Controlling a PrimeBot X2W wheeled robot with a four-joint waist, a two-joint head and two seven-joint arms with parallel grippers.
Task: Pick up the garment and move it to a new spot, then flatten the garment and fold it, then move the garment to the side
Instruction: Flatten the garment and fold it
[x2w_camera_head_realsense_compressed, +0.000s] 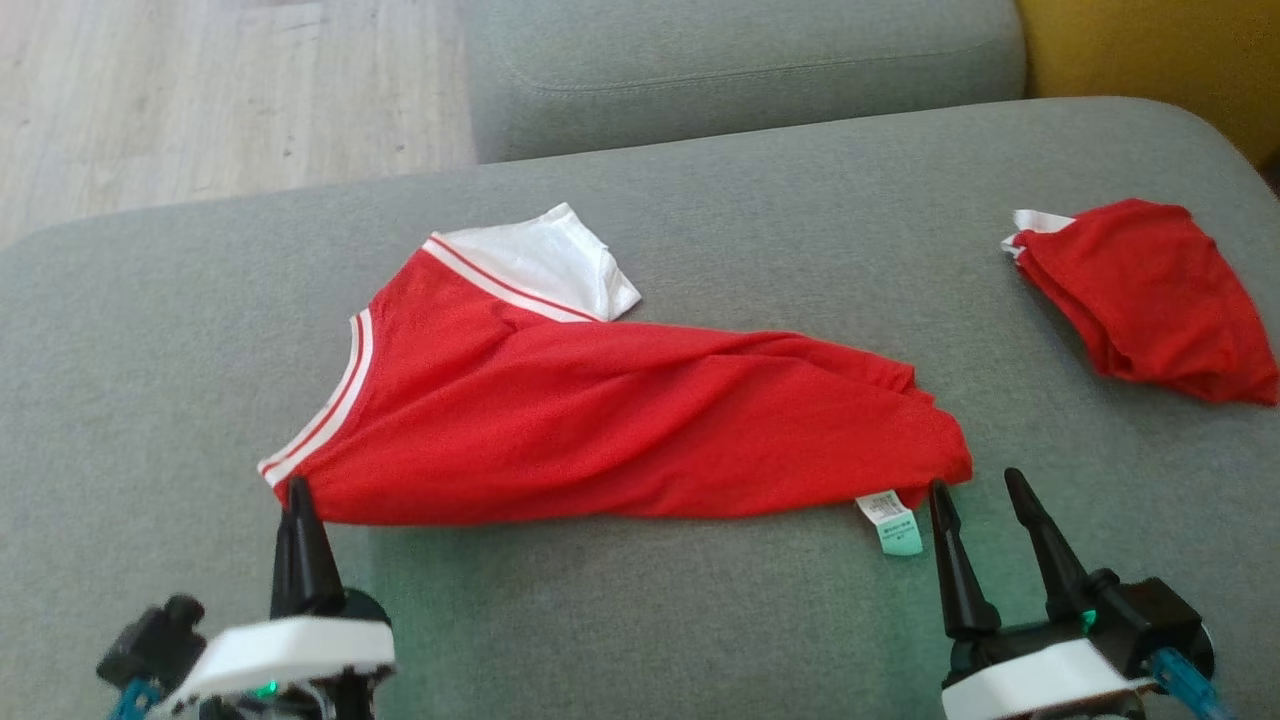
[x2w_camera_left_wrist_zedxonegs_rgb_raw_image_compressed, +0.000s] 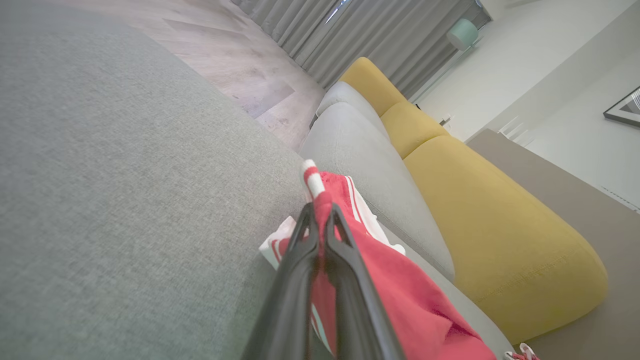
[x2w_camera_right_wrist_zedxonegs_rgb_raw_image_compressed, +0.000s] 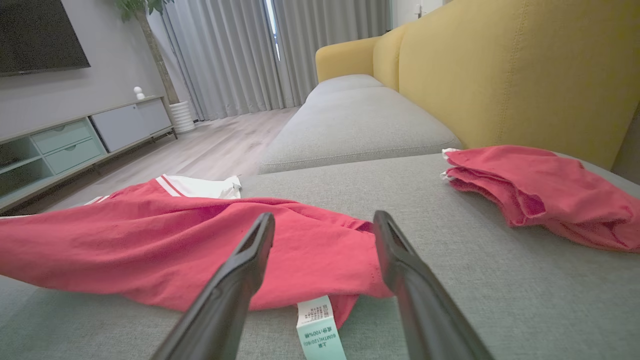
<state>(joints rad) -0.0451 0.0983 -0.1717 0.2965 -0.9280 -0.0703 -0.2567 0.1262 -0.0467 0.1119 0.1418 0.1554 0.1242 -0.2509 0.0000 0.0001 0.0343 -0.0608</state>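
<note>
The left gripper (x2w_camera_head_realsense_compressed: 297, 492) is pinching the garment's (x2w_camera_head_realsense_compressed: 600, 420) striped corner. The right gripper (x2w_camera_head_realsense_compressed: 975, 485) is gaping wide beside the garment's label (x2w_camera_head_realsense_compressed: 890, 523).

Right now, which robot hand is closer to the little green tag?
Right. The right gripper sits open just beside the tag; the left gripper is at the far end of the shirt, pinching its striped edge.

Label (x2w_camera_right_wrist_zedxonegs_rgb_raw_image_compressed: 320, 327) txt too small; folded red cloth (x2w_camera_right_wrist_zedxonegs_rgb_raw_image_compressed: 540, 195) part off-frame, rt edge
</note>
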